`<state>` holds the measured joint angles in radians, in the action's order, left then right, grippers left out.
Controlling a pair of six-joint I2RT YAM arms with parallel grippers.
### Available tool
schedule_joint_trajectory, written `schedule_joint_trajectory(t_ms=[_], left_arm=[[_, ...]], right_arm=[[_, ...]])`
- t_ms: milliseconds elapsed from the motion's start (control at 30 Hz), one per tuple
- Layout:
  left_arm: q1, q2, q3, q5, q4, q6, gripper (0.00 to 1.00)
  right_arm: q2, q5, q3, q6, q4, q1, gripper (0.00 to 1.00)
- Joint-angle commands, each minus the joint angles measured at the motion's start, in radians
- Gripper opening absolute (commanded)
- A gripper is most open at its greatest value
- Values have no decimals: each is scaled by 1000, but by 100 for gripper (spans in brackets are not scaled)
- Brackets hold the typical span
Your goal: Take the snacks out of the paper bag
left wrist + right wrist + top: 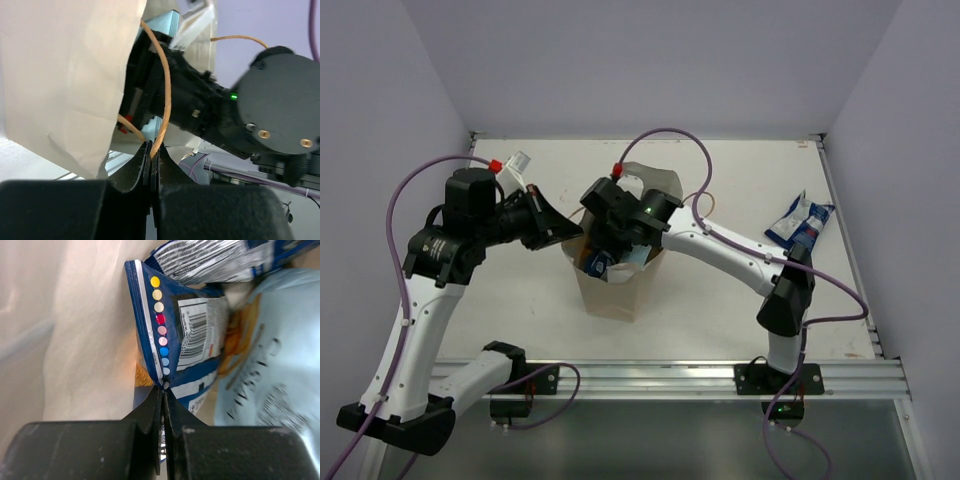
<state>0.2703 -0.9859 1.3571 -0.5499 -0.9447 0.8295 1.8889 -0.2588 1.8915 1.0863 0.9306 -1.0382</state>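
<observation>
The tan paper bag (616, 285) stands at the table's middle. My left gripper (570, 233) is shut on its brown cord handle (165, 95), beside the bag's wall (65, 75). My right gripper (605, 255) reaches down into the bag's mouth and is shut on the sealed edge of a dark blue and white snack packet (172, 335). Inside the bag, a light blue chip bag (270, 365) lies next to it and another dark packet (210, 260) lies above. One more blue and white packet (800, 222) lies on the table at the right.
A metal rail (670, 378) runs along the near edge. Grey walls close in the table on three sides.
</observation>
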Motion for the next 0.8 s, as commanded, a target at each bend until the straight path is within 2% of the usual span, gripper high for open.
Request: schedule_joint_trajectory(t_ms=[0,233,467,667,767], left_arm=[[-6,18,-22,-13,26,16,0],[-6,33,-72,-4,46,14,0],[-6,36,-99,-1,63,13,0],[-6,27,-95,4,58,5,0],[-6,26,-96,4,55,0,0]], right_arm=[[-115,-108,72,-8,57,3,0],[-263,-143,139,-74,89,3,0],[-283,-192,401,-169,148,9,0],[-349,-298,443,-285,120,102,0],[-399,-371,405,-435,61,153,0]])
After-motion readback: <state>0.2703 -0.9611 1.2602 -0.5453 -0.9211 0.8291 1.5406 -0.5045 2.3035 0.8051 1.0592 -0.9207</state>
